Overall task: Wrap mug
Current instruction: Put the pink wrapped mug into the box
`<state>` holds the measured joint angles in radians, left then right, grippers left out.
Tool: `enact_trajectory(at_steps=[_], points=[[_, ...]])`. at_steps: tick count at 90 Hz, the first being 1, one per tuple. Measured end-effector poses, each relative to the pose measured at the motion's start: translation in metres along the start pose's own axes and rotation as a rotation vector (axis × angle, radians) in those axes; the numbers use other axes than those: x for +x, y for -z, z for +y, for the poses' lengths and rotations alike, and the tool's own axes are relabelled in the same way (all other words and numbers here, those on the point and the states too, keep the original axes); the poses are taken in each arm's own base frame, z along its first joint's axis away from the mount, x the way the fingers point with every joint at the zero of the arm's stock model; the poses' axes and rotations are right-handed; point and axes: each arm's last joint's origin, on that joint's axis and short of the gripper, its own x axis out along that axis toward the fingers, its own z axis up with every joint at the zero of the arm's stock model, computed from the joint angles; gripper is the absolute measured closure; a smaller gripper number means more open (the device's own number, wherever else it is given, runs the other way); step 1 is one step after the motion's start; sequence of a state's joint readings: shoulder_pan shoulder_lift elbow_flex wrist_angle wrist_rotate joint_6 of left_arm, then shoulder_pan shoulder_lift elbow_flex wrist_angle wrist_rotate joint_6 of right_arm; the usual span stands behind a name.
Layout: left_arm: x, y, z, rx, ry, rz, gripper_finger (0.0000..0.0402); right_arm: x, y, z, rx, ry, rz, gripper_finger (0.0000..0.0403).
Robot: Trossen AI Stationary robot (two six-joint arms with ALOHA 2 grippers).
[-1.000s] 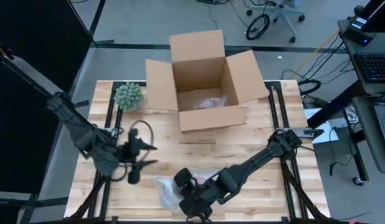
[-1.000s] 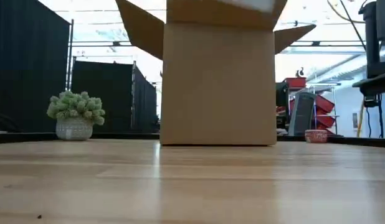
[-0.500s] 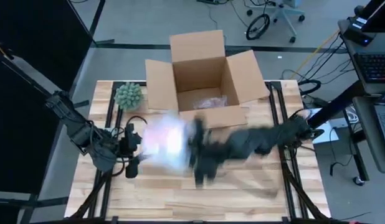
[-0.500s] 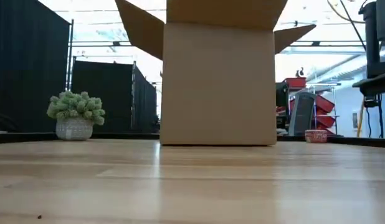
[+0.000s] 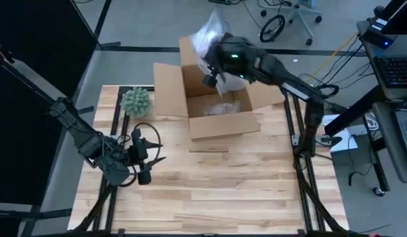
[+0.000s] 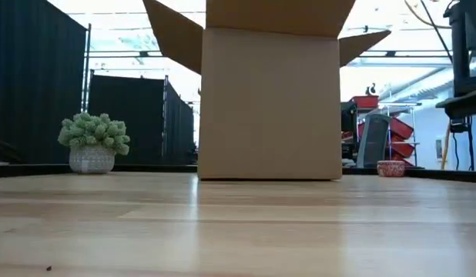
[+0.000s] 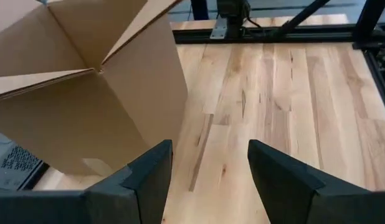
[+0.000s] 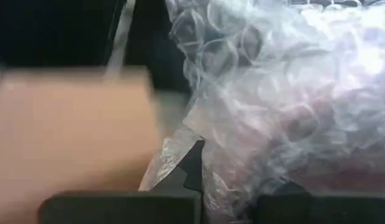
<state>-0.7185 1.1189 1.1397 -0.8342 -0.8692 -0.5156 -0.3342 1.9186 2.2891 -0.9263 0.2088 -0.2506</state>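
Note:
A bundle of clear bubble wrap (image 5: 209, 31) hangs high over the far flap of the open cardboard box (image 5: 215, 82). My right gripper (image 5: 215, 66) is shut on it. The bundle fills the middle and right of the right wrist view (image 8: 286, 93). The mug is hidden; I cannot see it inside the wrap. My left gripper (image 5: 148, 162) hovers open over the table's left side, its fingers (image 7: 142, 180) apart with nothing between them, facing the box (image 7: 86, 81). My right gripper pinches a bunched part of the bubble wrap (image 8: 208, 168) between its two fingers, several layers together. The bundle is lifted clear of the table and box, standing out past the fingertips toward the far side. The wrap itself hides the exact place of contact.
A pale pinkish wrapped thing (image 5: 220, 108) lies on the box's floor. A small potted plant (image 5: 135, 101) stands at the table's far left corner, also in the low view (image 6: 93, 142). Bare wooden tabletop (image 5: 243, 191) stretches along the near side.
My right gripper has swung fast from the table's near edge up and toward the far edge, carrying the bubble-wrap bundle off the tabletop to a place high over the box.

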Motion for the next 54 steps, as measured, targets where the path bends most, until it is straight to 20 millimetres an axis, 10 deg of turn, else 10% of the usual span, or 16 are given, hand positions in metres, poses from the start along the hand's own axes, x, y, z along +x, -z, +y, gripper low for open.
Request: enact_trajectory(at_steps=[54], points=[[0.017, 0.008, -0.018, -0.01, -0.034, 0.051, 0.0203, 0.204, 0.132, 0.08, 0.065, -0.213, 0.694, 0.0386]])
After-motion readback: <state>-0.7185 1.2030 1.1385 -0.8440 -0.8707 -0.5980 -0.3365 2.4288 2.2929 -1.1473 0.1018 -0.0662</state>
